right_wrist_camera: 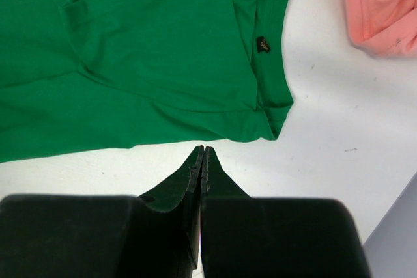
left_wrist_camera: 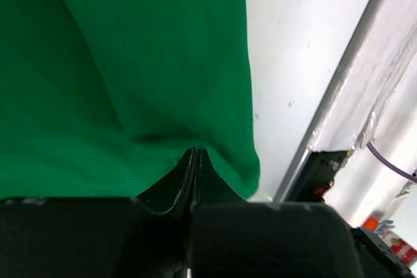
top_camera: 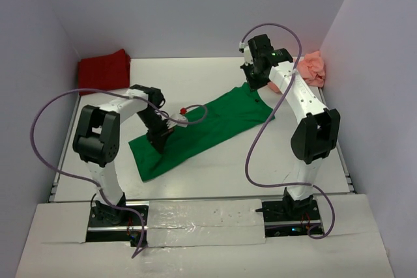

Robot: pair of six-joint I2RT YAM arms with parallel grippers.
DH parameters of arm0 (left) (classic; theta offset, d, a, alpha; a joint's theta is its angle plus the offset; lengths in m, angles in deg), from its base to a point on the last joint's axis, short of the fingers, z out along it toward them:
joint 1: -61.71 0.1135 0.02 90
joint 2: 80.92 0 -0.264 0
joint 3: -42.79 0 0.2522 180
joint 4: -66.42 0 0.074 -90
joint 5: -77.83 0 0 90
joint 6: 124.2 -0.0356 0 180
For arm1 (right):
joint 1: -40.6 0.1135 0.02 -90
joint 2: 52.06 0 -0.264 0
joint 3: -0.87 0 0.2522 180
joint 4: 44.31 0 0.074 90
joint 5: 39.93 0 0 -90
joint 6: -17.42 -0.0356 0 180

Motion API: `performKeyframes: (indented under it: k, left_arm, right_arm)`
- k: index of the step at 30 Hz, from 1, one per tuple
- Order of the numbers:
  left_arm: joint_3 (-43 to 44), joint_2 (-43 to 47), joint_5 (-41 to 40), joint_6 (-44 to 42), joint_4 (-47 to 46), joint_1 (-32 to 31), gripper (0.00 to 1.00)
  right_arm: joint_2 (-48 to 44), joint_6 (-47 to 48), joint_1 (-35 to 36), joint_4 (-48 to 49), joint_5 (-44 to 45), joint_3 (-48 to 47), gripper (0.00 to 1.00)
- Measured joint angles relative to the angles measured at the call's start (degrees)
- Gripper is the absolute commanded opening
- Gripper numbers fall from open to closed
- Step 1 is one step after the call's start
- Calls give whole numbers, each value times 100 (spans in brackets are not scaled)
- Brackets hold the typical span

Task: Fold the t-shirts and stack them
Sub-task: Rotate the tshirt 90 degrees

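The bright green t-shirt [top_camera: 208, 125] lies spread in a long diagonal band across the middle of the table. My left gripper [top_camera: 159, 139] is low over its near-left part. In the left wrist view that gripper [left_wrist_camera: 195, 152] is shut, its tips against the green cloth [left_wrist_camera: 130, 63] with no fabric showing between them. My right gripper [top_camera: 253, 84] hangs at the shirt's far-right end. The right wrist view shows it [right_wrist_camera: 203, 149] shut over bare table just off the green collar edge [right_wrist_camera: 150, 63]. The dark red t-shirt [top_camera: 104, 68] sits at the back left. The salmon pink t-shirt [top_camera: 313, 68] [right_wrist_camera: 384, 4] is bunched at the back right.
White walls close in the table [top_camera: 273, 161] on the left, back and right. A metal rim [left_wrist_camera: 339, 96] runs along the table's near edge, close to the shirt's hem. Purple cables loop off both arms.
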Motion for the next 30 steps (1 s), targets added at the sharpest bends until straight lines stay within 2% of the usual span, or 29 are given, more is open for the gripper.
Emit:
performKeyframes:
  k: [10, 13, 14, 16, 17, 21, 30]
  left_arm:
    - [-1010, 1054, -232, -2, -98, 804, 0]
    - [-1257, 1266, -251, -17, -166, 1021, 27]
    - [-1318, 1305, -256, -9, -203, 1091, 44]
    - [-1364, 1318, -247, 7, -243, 1182, 54]
    - [-1368, 1318, -238, 15, -273, 1211, 63]
    - [-1368, 1300, -160, 7, -348, 1257, 69]
    - [-1248, 883, 168, -68, -511, 1263, 69]
  right_arm:
    - [0, 0, -4, 7, -175, -61, 0]
    - [0, 4, -7, 9, -306, -59, 0]
    - [0, 4, -7, 9, -348, -59, 1]
    - [0, 7, -7, 9, -428, -57, 2]
    - [0, 7, -7, 4, -461, -59, 2]
    - [0, 24, -4, 7, -525, -55, 2]
    - [-35, 76, -7, 31, -608, 72, 1]
